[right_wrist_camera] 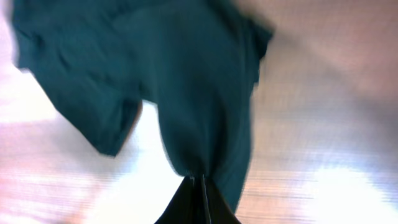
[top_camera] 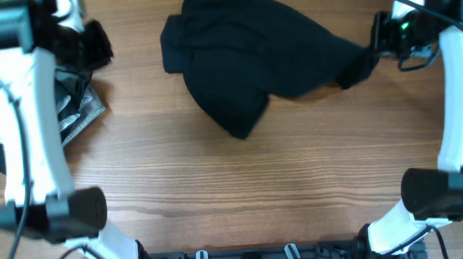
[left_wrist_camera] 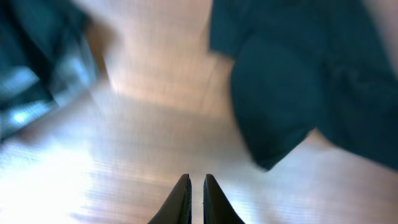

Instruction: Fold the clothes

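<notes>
A large black garment (top_camera: 244, 57) lies crumpled on the far middle of the wooden table, and it also fills the right of the left wrist view (left_wrist_camera: 311, 81). My right gripper (top_camera: 368, 55) is shut on its right edge; in the right wrist view the cloth (right_wrist_camera: 186, 81) bunches into the closed fingertips of that gripper (right_wrist_camera: 200, 177) and is pulled taut. My left gripper (top_camera: 96, 43) hovers at the far left, over the table. Seen from its own wrist, the left gripper (left_wrist_camera: 196, 177) is shut with nothing between the fingers.
A pile of grey and black clothes (top_camera: 80, 110) lies at the left edge under the left arm, blurred in the left wrist view (left_wrist_camera: 31, 68). Bare wood (top_camera: 243, 192) spans the near half of the table. The arm bases stand at the front corners.
</notes>
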Controlling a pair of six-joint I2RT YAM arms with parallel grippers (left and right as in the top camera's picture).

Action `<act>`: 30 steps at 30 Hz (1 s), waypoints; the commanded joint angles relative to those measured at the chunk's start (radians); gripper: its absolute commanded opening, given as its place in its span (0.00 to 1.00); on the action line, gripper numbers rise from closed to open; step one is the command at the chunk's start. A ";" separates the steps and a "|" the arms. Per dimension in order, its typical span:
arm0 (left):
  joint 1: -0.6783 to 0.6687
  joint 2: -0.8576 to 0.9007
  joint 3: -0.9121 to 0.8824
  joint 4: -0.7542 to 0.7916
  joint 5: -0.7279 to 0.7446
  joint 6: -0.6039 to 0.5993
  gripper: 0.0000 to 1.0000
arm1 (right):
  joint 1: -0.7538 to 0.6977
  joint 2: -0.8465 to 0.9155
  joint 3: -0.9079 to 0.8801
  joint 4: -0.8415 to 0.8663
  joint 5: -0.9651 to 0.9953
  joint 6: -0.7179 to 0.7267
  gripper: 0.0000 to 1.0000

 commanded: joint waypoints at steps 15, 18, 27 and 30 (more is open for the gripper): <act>-0.462 0.043 -0.636 0.516 0.103 -0.071 0.40 | -0.004 -0.013 -0.346 0.117 0.224 0.163 0.04; -0.533 0.072 -0.734 0.626 0.141 -0.120 0.43 | -0.032 -0.013 -0.346 0.145 0.280 0.222 0.04; -0.630 0.204 -0.789 0.786 0.142 -0.248 0.52 | -0.104 -0.013 -0.346 0.192 0.249 0.220 0.04; -0.630 0.241 -0.789 0.798 0.128 -0.261 0.53 | -0.104 -0.013 -0.346 0.206 0.249 0.212 0.05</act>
